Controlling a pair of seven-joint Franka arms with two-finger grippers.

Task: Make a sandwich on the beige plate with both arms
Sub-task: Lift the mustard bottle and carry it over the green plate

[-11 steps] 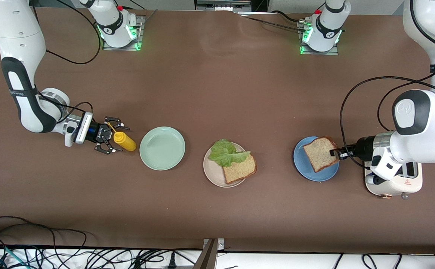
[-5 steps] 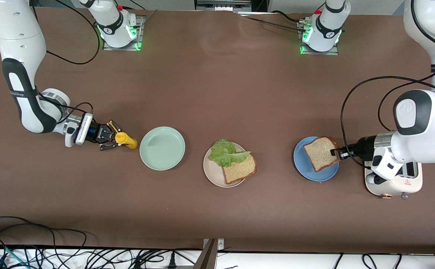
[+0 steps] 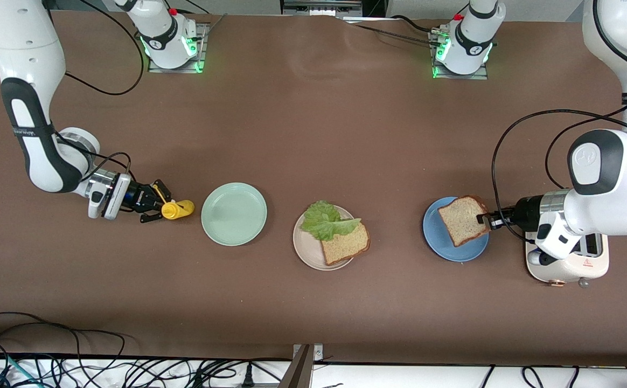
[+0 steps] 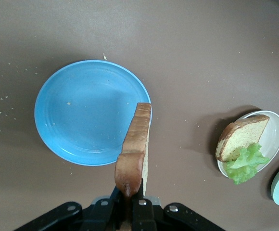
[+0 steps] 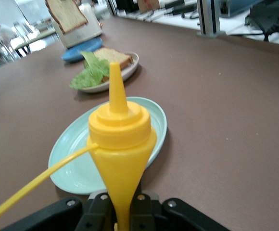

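Left gripper (image 3: 485, 221) clamps bread slice (image 3: 460, 220) over blue plate (image 3: 443, 245); right gripper (image 3: 158, 207) grips mustard bottle (image 3: 178, 209) beside mint plate (image 3: 233, 214).

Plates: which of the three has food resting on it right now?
The beige plate, between the other two: it holds a bread slice and lettuce. Mint plate and blue plate hold nothing.

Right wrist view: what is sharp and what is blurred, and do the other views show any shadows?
Right wrist view: mustard bottle sharp, toaster and room beyond blurred. Left wrist view: held bread slice hangs over the blue plate; beige plate casts a soft shadow. Front view: even light, faint shadows.
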